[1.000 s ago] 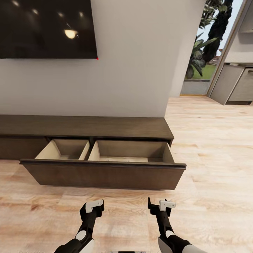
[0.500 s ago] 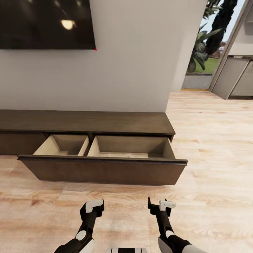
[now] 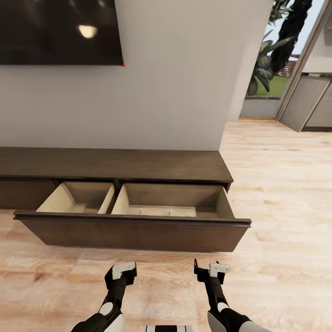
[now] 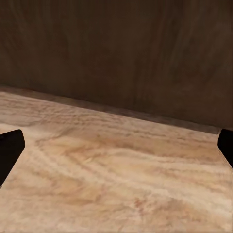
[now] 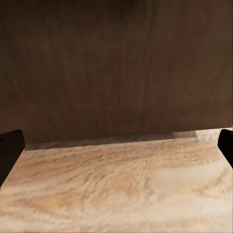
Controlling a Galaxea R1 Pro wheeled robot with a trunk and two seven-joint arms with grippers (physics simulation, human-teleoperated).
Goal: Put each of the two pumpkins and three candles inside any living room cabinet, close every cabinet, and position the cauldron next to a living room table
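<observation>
Honestly, both the left gripper (image 3: 121,273) and right gripper (image 3: 210,270) are hanging spread wide and holding nothing just in front of the cabinet (image 3: 115,165), whose drawer (image 3: 138,233) is sticking out, so rolling closer is risking a bump into it.

Matt dark-brown wood cabinet (image 3: 115,163), pale smooth drawer interiors (image 3: 170,196), light grained wooden floor (image 3: 286,193).
</observation>
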